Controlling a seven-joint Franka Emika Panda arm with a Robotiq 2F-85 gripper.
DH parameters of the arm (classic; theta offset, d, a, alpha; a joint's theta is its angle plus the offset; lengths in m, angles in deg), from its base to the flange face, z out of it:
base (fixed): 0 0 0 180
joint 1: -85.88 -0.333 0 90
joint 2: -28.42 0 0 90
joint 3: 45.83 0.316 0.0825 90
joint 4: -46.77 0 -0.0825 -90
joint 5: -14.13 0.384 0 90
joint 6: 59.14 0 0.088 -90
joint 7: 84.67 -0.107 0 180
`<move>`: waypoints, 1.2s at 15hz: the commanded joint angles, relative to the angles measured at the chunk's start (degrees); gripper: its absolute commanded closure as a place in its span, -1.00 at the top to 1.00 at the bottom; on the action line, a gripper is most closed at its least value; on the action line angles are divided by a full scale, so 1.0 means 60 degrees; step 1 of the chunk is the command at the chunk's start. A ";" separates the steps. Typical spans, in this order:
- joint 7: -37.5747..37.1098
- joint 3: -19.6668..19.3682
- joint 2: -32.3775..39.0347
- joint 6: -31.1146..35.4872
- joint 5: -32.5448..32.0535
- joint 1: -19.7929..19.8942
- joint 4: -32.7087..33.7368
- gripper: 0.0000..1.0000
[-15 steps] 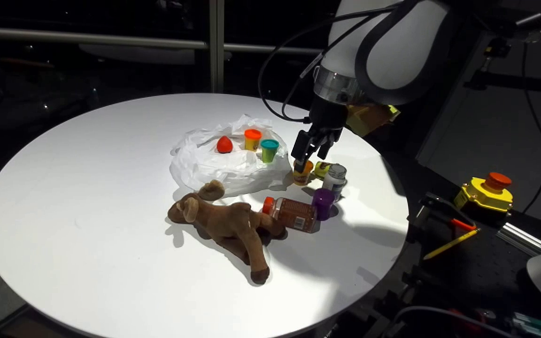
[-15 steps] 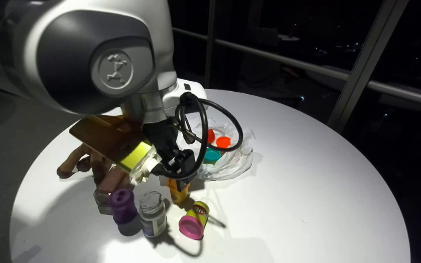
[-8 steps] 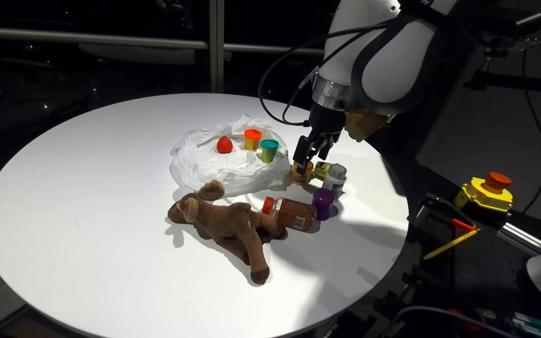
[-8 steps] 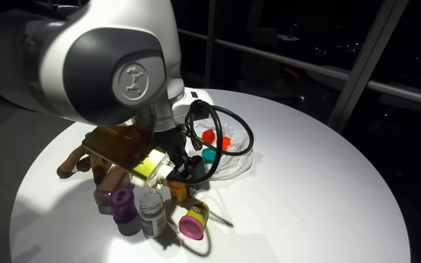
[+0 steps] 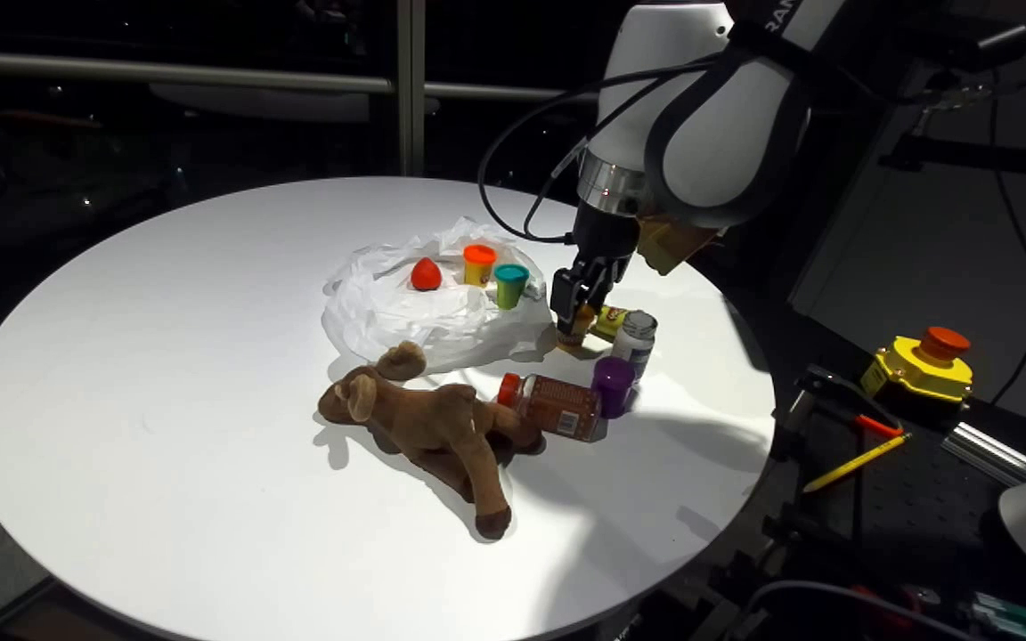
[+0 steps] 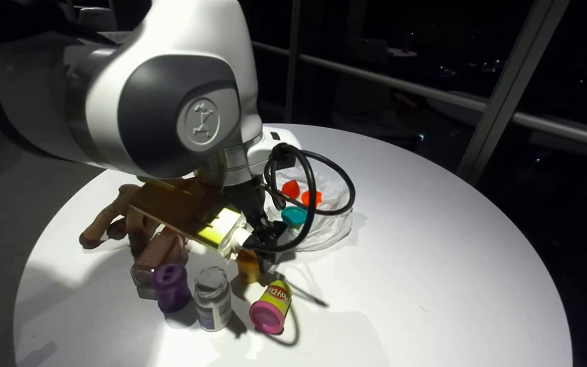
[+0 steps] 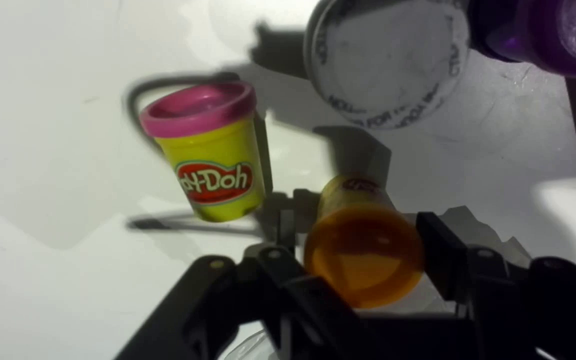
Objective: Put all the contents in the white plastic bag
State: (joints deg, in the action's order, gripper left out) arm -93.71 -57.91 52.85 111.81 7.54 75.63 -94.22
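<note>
Straddling an orange-lidded tub (image 7: 363,255), the end effector (image 7: 356,227) has its fingers (image 7: 438,250) apart, one on each side; whether either touches it, I cannot tell. In an exterior view that tub stands on the table (image 5: 166,427) just right of the white plastic bag (image 5: 375,312), with a pink-lidded tub (image 5: 612,321) on its side to the right. Among the bag's folds sit a red object (image 5: 426,275), a red-lidded tub (image 5: 479,266) and a teal-lidded tub (image 5: 511,288). Nearer are a white bottle (image 5: 633,345), a purple container (image 5: 613,387), a lying red-capped jar (image 5: 557,408) and, left of that, a brown plush animal (image 5: 437,420).
</note>
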 commanded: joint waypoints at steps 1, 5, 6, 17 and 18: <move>-0.0128 -0.0094 0.0217 0.0009 -0.0062 -0.0113 0.0388 -0.30; -0.0522 -0.0728 -0.0246 -0.0315 -0.0310 -0.0664 0.0264 -0.43; -0.0784 -0.1130 -0.0508 -0.0492 -0.0463 -0.1043 0.0173 -0.43; -0.2702 0.0865 -0.0370 -0.2368 -0.0119 -0.1077 0.2701 -0.43; -0.2874 0.0885 -0.0011 -0.2288 -0.0178 -0.1071 0.3066 -0.43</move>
State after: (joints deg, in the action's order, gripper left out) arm -108.91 -55.11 45.80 97.54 5.54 66.77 -83.63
